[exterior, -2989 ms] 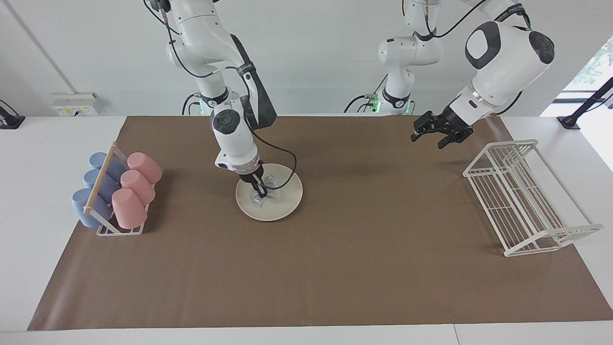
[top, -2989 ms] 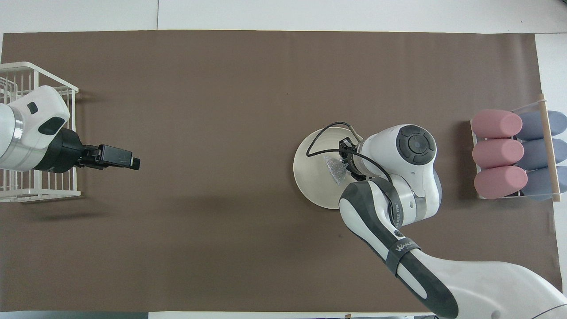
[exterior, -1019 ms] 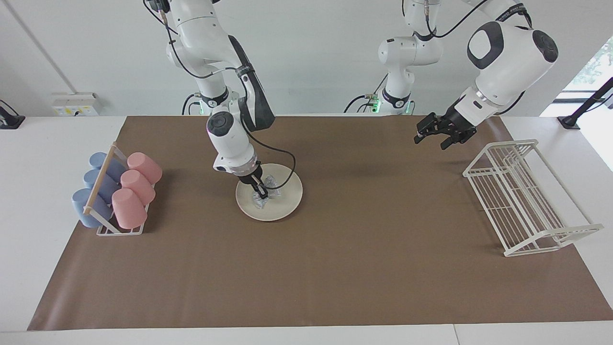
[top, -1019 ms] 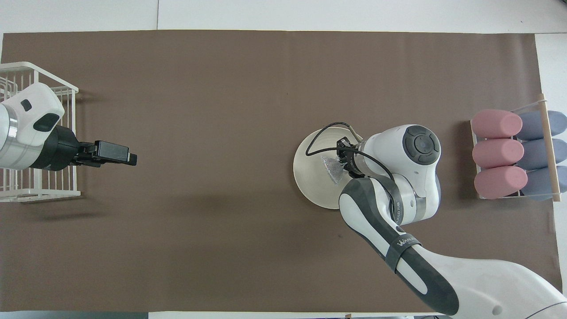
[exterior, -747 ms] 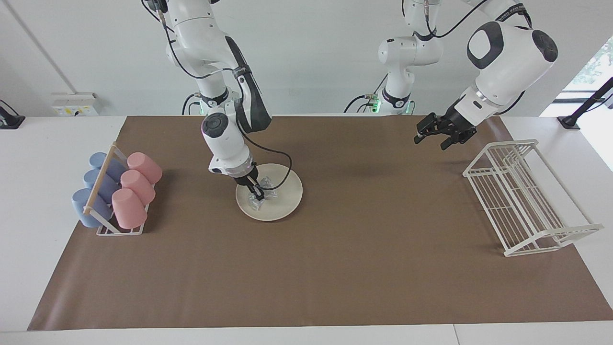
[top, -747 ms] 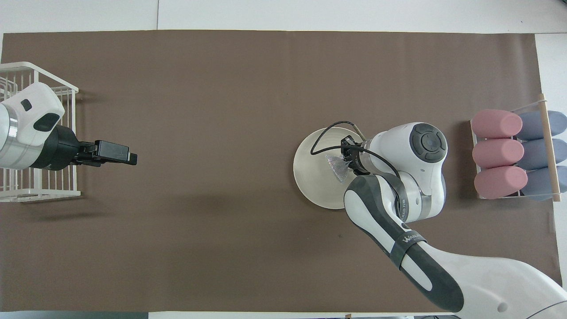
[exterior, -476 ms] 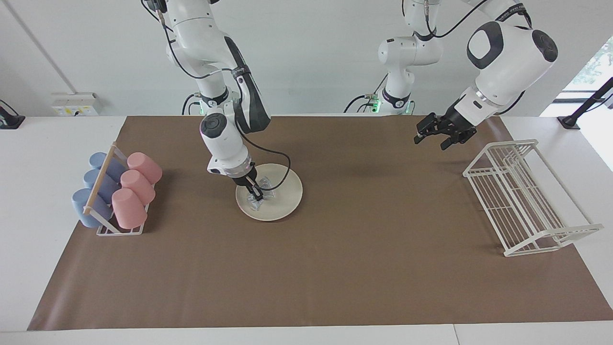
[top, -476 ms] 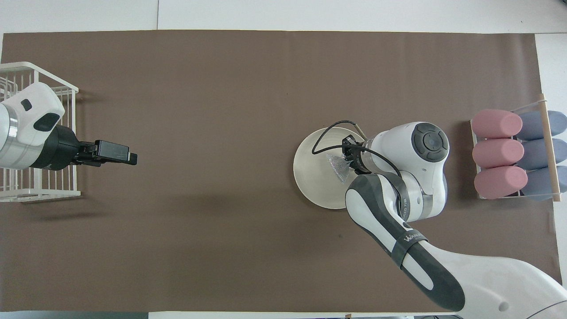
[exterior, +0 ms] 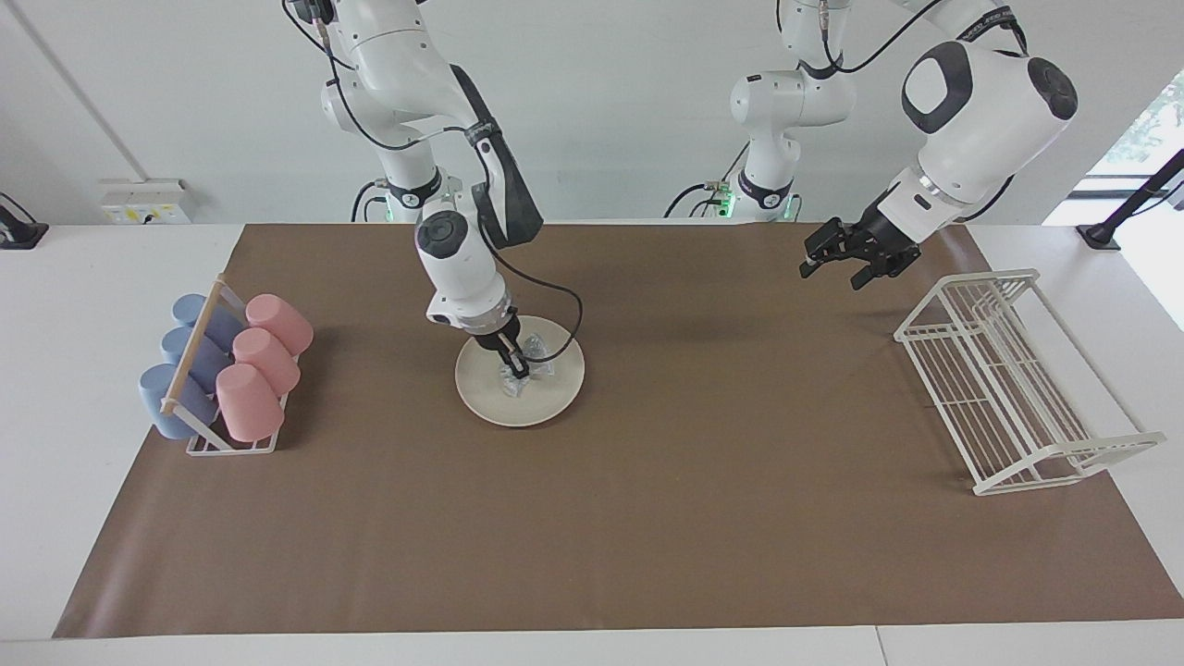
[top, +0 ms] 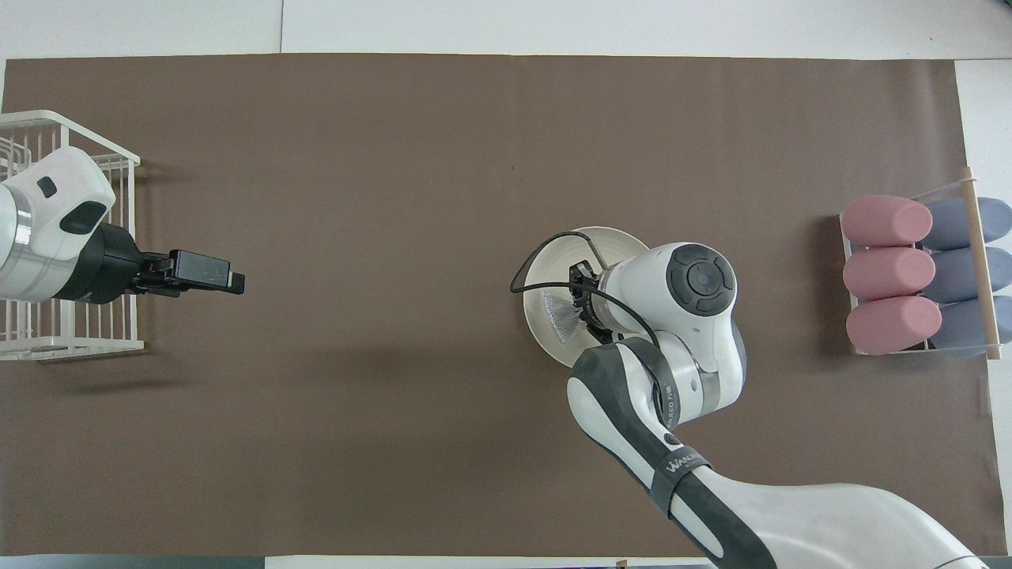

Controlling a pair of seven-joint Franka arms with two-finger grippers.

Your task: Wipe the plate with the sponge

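While right fingers (exterior: pixel 517 370) clamp one sponge (exterior: pixel 525 363) on one plate (exterior: pixel 555 393) | left fingers (exterior: pixel 837 269) apart | six cups (exterior: pixel 231 364)

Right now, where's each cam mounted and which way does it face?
Facing view: high across the table, looking at both arm bases; right gripper pins the crinkled silvery sponge on the round cream plate; left gripper waits, open.
Overhead view: above the robots' end, looking steeply down; arms enter from the left and lower right.
Shared: plate, sponge, white wire rack, half a turn apart.
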